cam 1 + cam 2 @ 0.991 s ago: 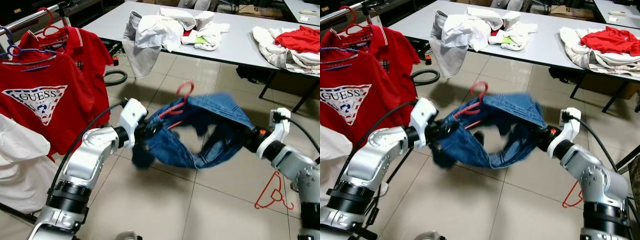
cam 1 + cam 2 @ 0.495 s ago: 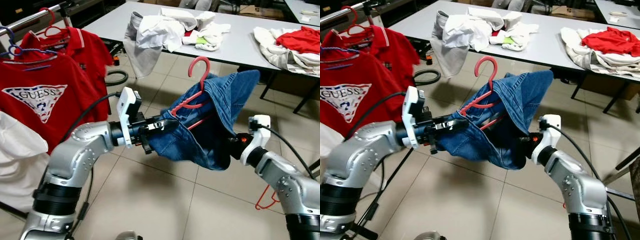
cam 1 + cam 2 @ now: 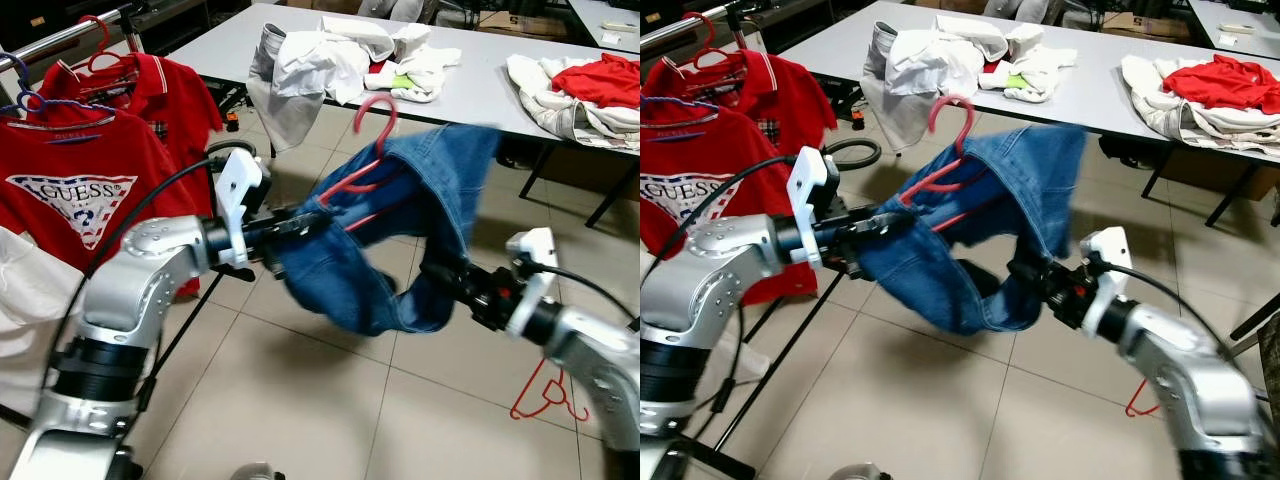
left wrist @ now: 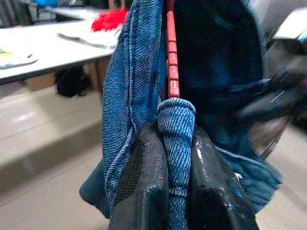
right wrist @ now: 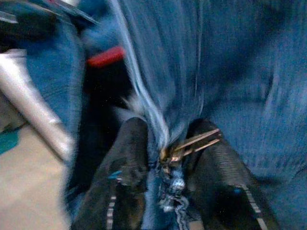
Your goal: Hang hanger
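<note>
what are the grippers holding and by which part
Both hold the blue jeans on the red hanger: left gripper pinches a denim fold, right gripper a frayed edge.

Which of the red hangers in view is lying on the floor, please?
The bare red hanger on the tiles beside the right arm; the others carry the jeans or hang on the rack.

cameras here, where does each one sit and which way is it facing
Left eye view, right eye view: on the head, looking forward and down at the jeans on the red hanger; both silver arms show.
Left wrist view: along the left claw, shut on a denim fold.
Right wrist view: along the right claw, shut on the denim.
Shared: all four see the jeans.
</note>
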Robot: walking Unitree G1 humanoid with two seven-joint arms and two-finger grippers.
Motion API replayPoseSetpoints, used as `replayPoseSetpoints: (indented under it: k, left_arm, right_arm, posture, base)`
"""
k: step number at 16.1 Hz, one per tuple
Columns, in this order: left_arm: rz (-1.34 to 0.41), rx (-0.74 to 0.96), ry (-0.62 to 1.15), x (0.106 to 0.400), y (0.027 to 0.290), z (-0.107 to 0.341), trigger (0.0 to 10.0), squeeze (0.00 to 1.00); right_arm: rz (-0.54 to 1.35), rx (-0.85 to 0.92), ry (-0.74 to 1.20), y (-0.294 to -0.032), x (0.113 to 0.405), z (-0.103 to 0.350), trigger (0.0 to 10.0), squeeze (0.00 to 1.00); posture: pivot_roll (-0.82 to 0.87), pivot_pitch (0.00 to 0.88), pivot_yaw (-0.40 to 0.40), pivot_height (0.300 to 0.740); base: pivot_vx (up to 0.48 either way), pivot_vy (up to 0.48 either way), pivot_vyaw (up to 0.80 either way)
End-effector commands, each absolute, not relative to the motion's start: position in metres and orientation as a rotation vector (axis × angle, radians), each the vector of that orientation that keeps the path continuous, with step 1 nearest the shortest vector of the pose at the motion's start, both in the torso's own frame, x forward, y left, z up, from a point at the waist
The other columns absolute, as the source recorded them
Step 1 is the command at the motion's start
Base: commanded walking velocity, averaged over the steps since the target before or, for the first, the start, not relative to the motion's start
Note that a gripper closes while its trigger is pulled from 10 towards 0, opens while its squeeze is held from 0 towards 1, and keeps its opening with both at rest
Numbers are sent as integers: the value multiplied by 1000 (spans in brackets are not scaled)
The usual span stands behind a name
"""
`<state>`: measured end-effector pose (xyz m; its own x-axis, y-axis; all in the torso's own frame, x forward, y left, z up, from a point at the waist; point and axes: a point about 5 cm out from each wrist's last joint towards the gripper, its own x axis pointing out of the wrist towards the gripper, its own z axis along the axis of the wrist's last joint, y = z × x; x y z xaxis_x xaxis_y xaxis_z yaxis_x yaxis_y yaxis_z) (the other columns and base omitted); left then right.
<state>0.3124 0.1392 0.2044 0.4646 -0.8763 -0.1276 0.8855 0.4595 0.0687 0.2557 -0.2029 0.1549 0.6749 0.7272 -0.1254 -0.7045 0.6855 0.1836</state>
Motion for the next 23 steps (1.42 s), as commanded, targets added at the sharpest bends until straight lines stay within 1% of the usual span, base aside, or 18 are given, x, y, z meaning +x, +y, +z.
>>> replayPoseSetpoints:
  k: [1,3,5,8,10,12,13,15,17,21,22,23]
  left_arm:
    - [-1102,180,31,314,137,214,0,0]
    - [-1109,289,45,318,143,211,0,0]
    - [-1133,320,48,320,146,212,0,0]
    - [-1210,377,47,320,146,213,0,0]
    - [-1212,393,45,323,147,214,0,0]
    - [-1205,405,47,325,152,216,0,0]
    - [-1201,410,50,326,154,216,0,0]
    - [-1179,403,54,329,160,216,0,0]
    - [-1187,415,60,329,163,215,0,0]
    - [-1221,446,69,329,166,214,0,0]
    - [-1246,453,68,328,165,215,0,0]
    - [-1322,479,76,323,162,215,0,0]
  right_arm:
    - [853,108,156,-205,251,166,10000,1000]
    - [981,57,149,-213,236,183,10000,1000]
    - [1076,-10,159,-221,226,199,10000,1000]
    - [1060,-110,166,-229,235,212,10000,1000]
    - [1033,-188,260,-234,238,204,10000,1000]
    - [917,-244,380,-249,243,185,10000,1000]
    - [901,-254,398,-251,243,182,10000,1000]
    - [940,-275,434,-252,235,177,10000,1000]
    - [967,-251,383,-251,234,186,10000,1000]
    - [976,-261,259,-259,238,216,10000,1000]
    - [975,-267,212,-258,241,226,10000,1000]
    - [1002,-315,119,-248,249,243,10000,1000]
  posture:
    - [67,18,-4,740]
    - [64,21,-8,740]
    - [59,21,-7,740]
    - [52,16,-9,740]
    - [53,16,-14,740]
    - [59,18,-17,740]
    - [58,18,-17,740]
    - [58,18,-15,740]
    - [57,18,-14,740]
    - [53,16,-10,740]
    - [49,16,-8,740]
    - [45,14,-6,740]
  base:
    - [0,0,0]
    - [0,0,0]
    - [0,0,0]
    - [0,0,0]
    - [0,0,0]
    - [0,0,0]
    - [0,0,0]
    - [0,0,0]
    - [0,0,0]
    - [0,0,0]
    - [0,0,0]
    - [0,0,0]
